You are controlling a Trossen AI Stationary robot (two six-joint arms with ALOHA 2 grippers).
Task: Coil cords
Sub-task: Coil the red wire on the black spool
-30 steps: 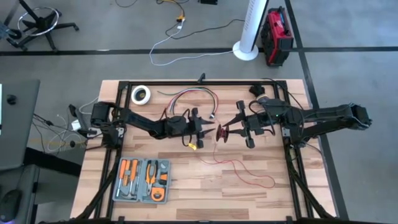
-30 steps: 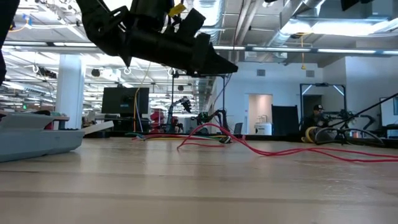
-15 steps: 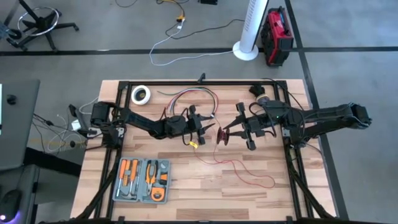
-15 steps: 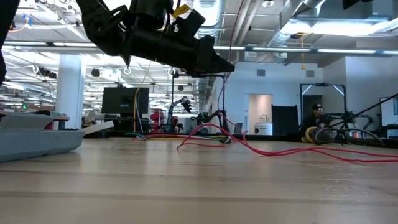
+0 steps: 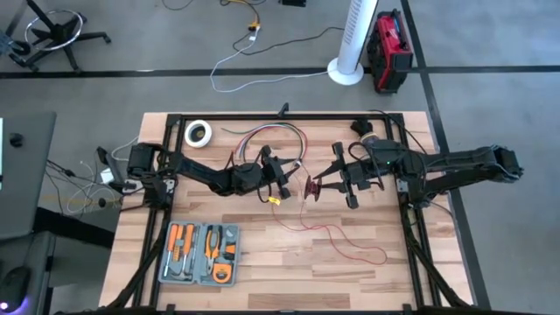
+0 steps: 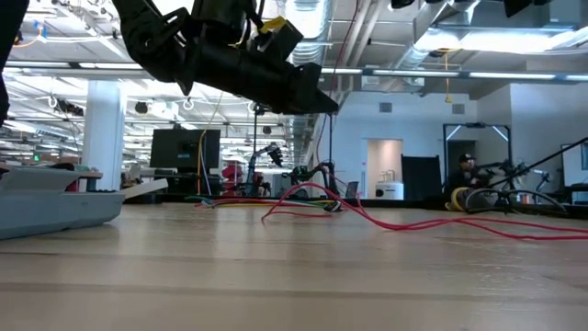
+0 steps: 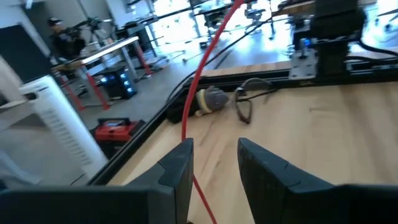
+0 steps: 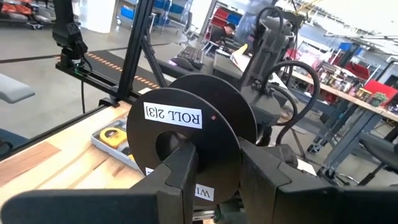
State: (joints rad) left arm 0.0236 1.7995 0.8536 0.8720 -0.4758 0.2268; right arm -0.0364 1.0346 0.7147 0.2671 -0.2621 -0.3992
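Observation:
The cords are one thin red wire (image 5: 337, 238), partly wound on a black spool (image 5: 313, 188) and trailing in loose loops over the table toward its near edge. My right gripper (image 5: 324, 185) is shut on the spool, whose labelled flange (image 8: 186, 118) faces its wrist camera. My left gripper (image 5: 290, 180) hovers just left of the spool, above the table, and is open. The wire (image 7: 196, 93) runs up from between the left fingers. In the low view the left gripper (image 6: 323, 103) hangs high over the wire (image 6: 413, 222) on the table. My left gripper has the red wire (image 7: 200, 190) running through the gap between its fingers; whether it touches a finger cannot be told. My right gripper holds the spool between its two fingers (image 8: 181, 171), level, from the table's right. The fingers cover the place of contact. The spool is lifted clear, its flanges upright.
A grey case of orange-handled tools (image 5: 201, 254) lies at the near left. A roll of white tape (image 5: 199, 133), a bundle of coloured wires (image 5: 273, 140) and a small black object (image 5: 360, 127) lie along the far side. The black frame (image 5: 280, 116) borders the table.
My left gripper has rolled a little about its wrist and drawn slightly back from the spool toward the table's left. The spool and my right gripper stay where they were.

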